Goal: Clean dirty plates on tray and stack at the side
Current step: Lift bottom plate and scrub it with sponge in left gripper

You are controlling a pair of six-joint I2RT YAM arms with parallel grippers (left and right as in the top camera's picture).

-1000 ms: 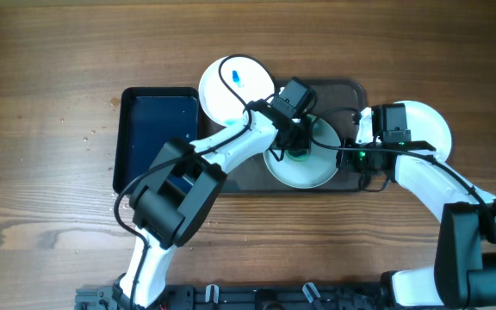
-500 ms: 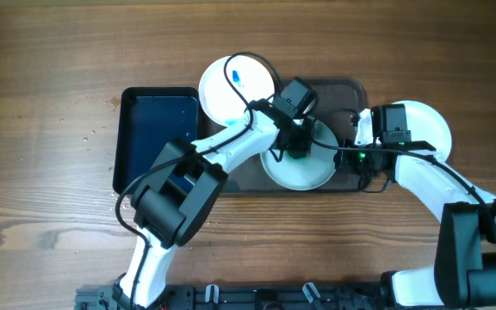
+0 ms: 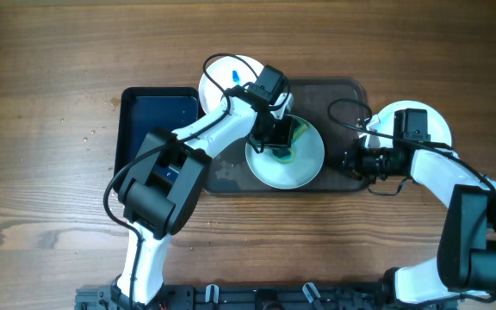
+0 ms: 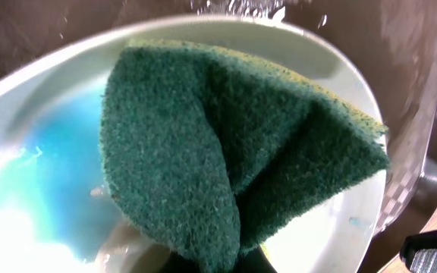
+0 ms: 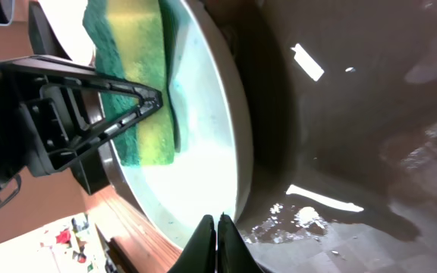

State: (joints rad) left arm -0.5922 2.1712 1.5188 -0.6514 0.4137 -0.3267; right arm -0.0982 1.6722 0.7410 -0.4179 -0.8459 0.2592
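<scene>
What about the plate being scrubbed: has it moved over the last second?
Yes. The plate slid left in the overhead view, toward the blue bin.

Sponge (image 4: 234, 152) in left end effector (image 3: 282, 140): dark green fuzzy scouring face, yellow core. Plate (image 3: 304, 168) beneath it: white, pale blue smear. Tray (image 3: 338, 93) under plate: glossy dark brown, white glints. Bin (image 3: 149, 138) left of that end effector: deep blue, black rim. Table (image 3: 58, 52): mid-brown wood grain. Arms (image 3: 213, 129): white shells, black joints.
</scene>
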